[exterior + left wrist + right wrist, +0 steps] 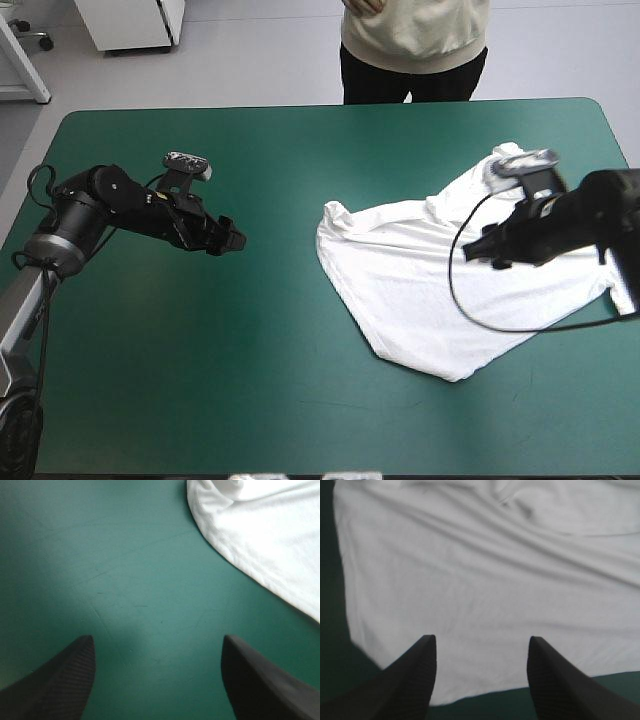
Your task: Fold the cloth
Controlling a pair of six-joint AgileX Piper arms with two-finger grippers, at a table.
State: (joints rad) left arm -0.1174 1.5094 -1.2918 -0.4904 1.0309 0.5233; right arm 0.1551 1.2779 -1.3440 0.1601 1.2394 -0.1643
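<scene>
The T-shirt (420, 280) lies spread on the right half of the table (200, 380), a little rumpled toward the far edge. My left jaws stand wide over bare table, with the shirt's edge ahead of them. My right jaws, also wide, hang over the cloth near its middle. I think that if they pinch the middle of the sheet instead of a corner, the fold may bunch and come out crooked.

The white T-shirt (430, 290) shows as soft, matt cloth, creased in shallow folds, doubled at the hem. The teal-green cover (150, 605) looks smooth with a faint sheen and hairline scuffs. The black fingers (407, 682) of the right gripper (482, 640) carry a fine ribbed, matt texture.
</scene>
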